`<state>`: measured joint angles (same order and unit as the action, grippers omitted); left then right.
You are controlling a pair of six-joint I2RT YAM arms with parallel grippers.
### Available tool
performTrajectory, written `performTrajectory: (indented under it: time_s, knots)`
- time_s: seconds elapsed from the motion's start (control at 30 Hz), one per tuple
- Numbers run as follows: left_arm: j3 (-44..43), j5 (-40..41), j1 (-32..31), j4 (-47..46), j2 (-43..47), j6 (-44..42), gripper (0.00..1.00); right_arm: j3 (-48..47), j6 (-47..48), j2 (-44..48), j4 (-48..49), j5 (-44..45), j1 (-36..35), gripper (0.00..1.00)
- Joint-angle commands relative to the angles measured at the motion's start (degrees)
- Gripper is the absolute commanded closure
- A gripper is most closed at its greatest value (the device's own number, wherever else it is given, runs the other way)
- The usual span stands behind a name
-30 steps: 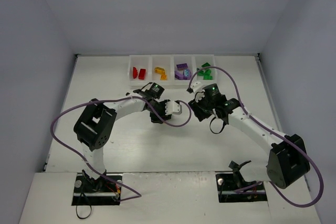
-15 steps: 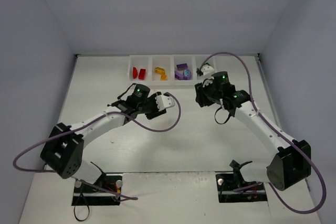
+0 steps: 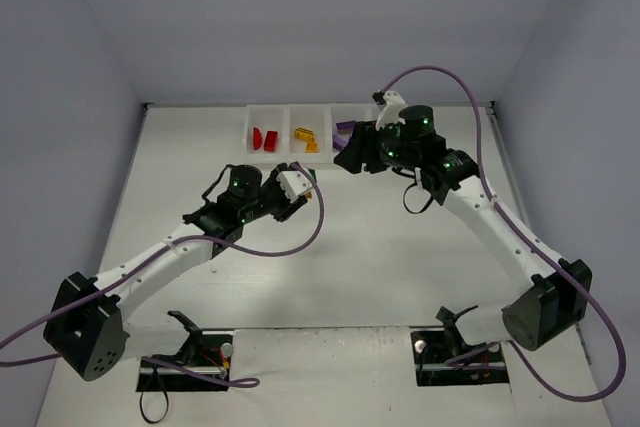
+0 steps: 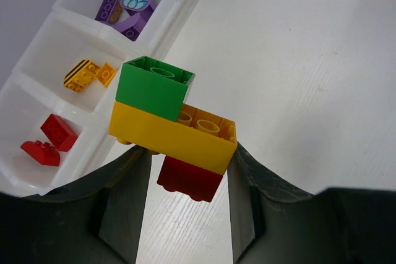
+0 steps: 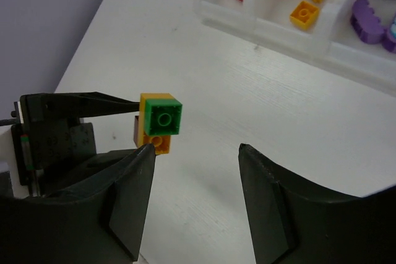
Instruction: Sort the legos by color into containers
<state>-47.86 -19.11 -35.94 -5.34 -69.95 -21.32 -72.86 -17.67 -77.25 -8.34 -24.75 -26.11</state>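
Note:
My left gripper [image 3: 298, 181] is shut on a lego clump [image 4: 171, 122] of a green brick on a yellow brick on a red one, held above the table in front of the containers [image 3: 286, 129]. In the right wrist view the clump [image 5: 160, 120] sits just beyond my right gripper's left finger. My right gripper [image 3: 350, 157] is open and empty, right of the clump and apart from it. Red bricks [image 3: 264, 137], yellow-orange bricks [image 3: 305, 136] and purple bricks [image 3: 346, 128] lie in separate bins. The right arm hides the fourth bin.
The bin row [image 4: 105, 40] runs along the table's far edge, its front wall [image 5: 278, 29] close behind both grippers. Grey walls stand on both sides. Purple cables loop from each arm over the table.
My left gripper has moved left and toward the bins with the clump. My right gripper has swung up and left, from in front of the green bin to beside the clump.

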Motion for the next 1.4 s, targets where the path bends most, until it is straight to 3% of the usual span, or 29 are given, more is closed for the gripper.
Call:
performTrajectory:
  time_s: [0.0,0.23,0.5,0.87,1.1,1.2,1.23,1.37]
  knots:
    - [-0.7,0.7,0.0,-6.7,2.1,3.6,0.81,-3.4,-6.9,-2.0,5.5,-2.1,-3.2,0.46]
    - [-0.6,0.2,-0.1,-8.9,2.9,5.8,0.81,-4.0,-10.6,-6.5,7.8,-1.8,-7.8,0.42]
    - [0.0,-0.5,-0.4,-8.8,4.0,6.3,0.81,-3.3,-13.1,-8.8,12.6,-2.7,-8.3,0.41]
    - [1.4,-0.7,-0.4,-9.9,5.4,7.4,0.81,-2.3,-14.6,-11.3,15.3,-4.5,-8.4,0.49]
    - [1.4,0.3,-0.4,-9.9,3.8,8.8,0.82,-2.1,-13.5,-9.8,16.1,-4.3,-8.4,0.86]
    - [1.1,3.6,-0.3,-9.9,1.9,11.8,0.94,-1.6,-12.9,-8.7,16.0,-4.0,-8.1,0.98]
    - [1.1,4.9,-0.2,-9.9,1.6,12.7,0.99,-1.3,-12.7,-8.4,15.8,-4.0,-7.8,1.0]
    - [0.0,5.5,0.3,-9.6,-1.1,17.9,1.0,0.2,-12.3,-7.4,15.4,-4.0,-6.3,1.0]
